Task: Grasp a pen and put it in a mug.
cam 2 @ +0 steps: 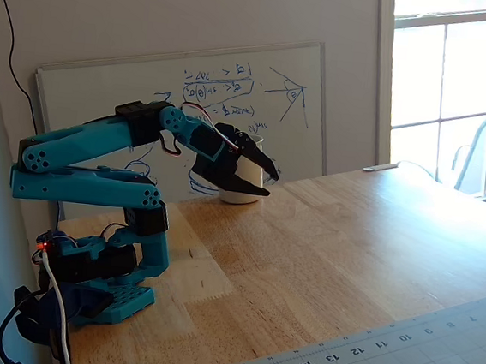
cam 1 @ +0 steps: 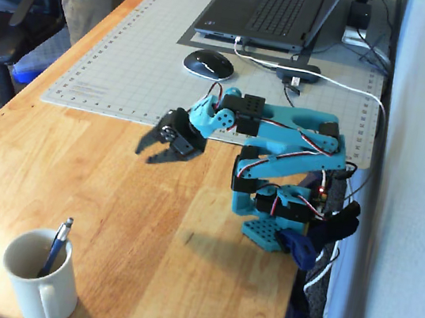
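Pen point(cam 1: 56, 246) standing in mug point(cam 1: 39, 277), lower left of a fixed view. My gripper point(cam 1: 152, 150) mid-frame, parted, holding nothing, well apart from mug. I'd judge job done; fold arm home, avoid mug.

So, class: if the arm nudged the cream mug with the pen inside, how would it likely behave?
The mug looks ceramic with a broad base, so it would probably slide on the smooth wood rather than tip. The pen leans loose against the rim and may rattle or shift. The gripper hangs clear.

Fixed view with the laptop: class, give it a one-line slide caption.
Pen standing in the cream mug at the table's near corner, the blue arm's empty hand raised well away.
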{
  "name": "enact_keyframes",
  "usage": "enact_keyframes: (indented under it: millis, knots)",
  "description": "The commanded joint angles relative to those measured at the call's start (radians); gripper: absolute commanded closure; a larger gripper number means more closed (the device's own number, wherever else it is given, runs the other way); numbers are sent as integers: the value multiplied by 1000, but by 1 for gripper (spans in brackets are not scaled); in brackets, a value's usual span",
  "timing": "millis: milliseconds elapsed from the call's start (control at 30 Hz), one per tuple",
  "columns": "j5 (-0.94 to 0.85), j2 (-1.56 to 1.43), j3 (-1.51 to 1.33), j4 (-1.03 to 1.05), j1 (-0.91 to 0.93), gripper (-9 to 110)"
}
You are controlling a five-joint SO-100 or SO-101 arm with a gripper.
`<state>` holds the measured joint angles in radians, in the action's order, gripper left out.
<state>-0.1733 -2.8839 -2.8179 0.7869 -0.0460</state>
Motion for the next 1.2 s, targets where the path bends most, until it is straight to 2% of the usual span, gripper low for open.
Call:
enact_keyframes:
  millis: [0, 300, 433, 633, 1167]
  knots:
    - [12, -91, -21, 80, 15, 94]
    - [21, -305, -227, 164, 26, 94]
    - [14, -393, -319, 225, 89, 94]
    - [29, -466, -321, 377, 121, 98]
    - [29, -465, -322, 367, 114, 101]
